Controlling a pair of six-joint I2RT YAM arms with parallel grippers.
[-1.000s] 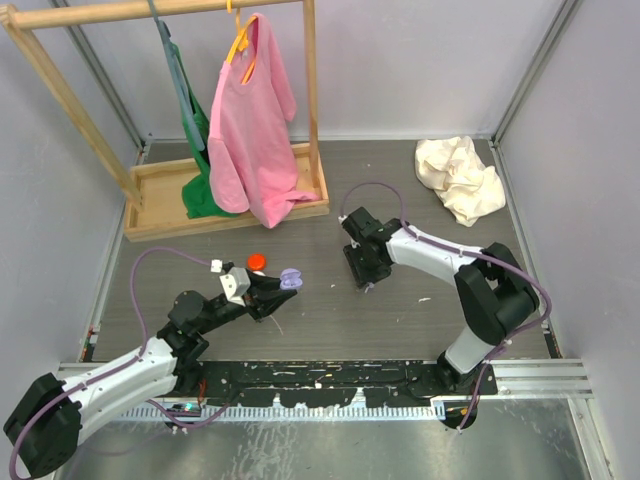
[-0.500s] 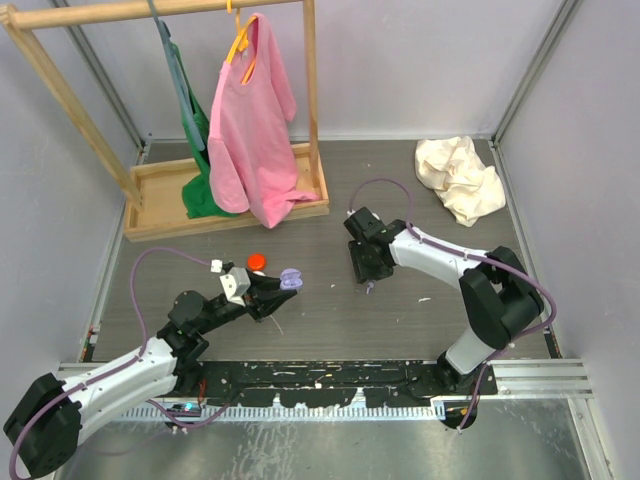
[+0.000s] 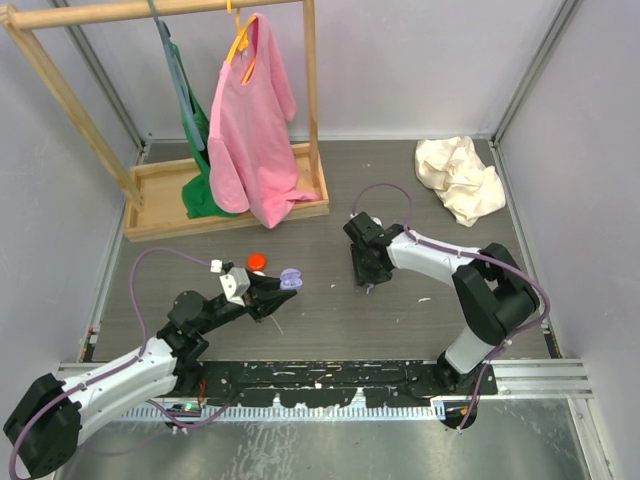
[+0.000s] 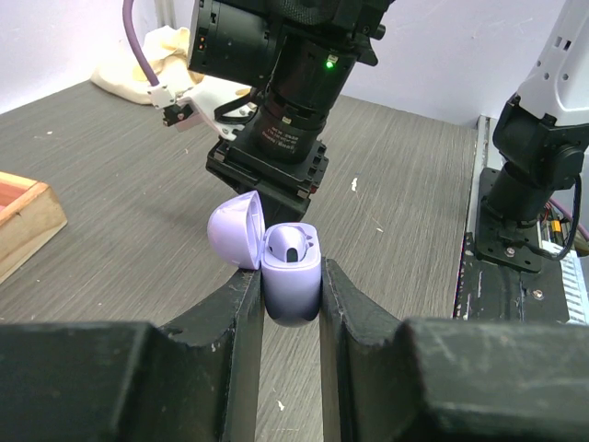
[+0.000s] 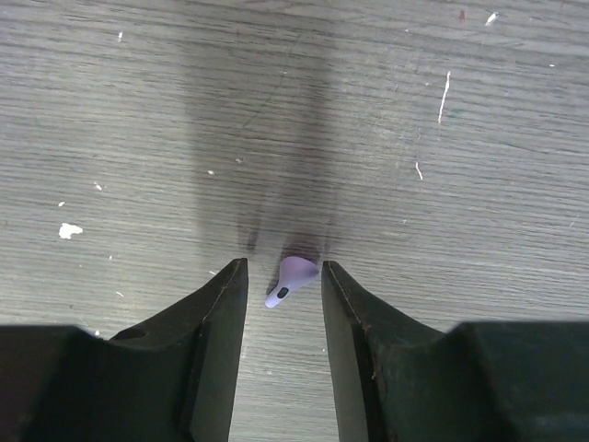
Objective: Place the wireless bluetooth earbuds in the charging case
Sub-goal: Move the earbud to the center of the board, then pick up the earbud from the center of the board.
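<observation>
The lilac charging case (image 4: 292, 276) stands lid-open between the fingers of my left gripper (image 4: 291, 281), which is shut on it well above the table. One lilac earbud (image 4: 287, 247) sits in the case. In the top view the case (image 3: 290, 279) is at centre left. A second lilac earbud (image 5: 293, 276) lies on the table between the fingertips of my right gripper (image 5: 283, 269). That gripper is open and points straight down at the table's middle (image 3: 367, 284); the earbud lies close to the right finger.
A small red round piece (image 3: 256, 261) lies on the table just behind the left gripper. A wooden clothes rack (image 3: 225, 205) with a pink shirt (image 3: 250, 120) stands at the back left. A cream cloth (image 3: 458, 178) is bunched at the back right.
My right gripper has shifted slightly on the table, its wrist turning a little, and still straddles the loose earbud. The left arm and the case have not moved.
</observation>
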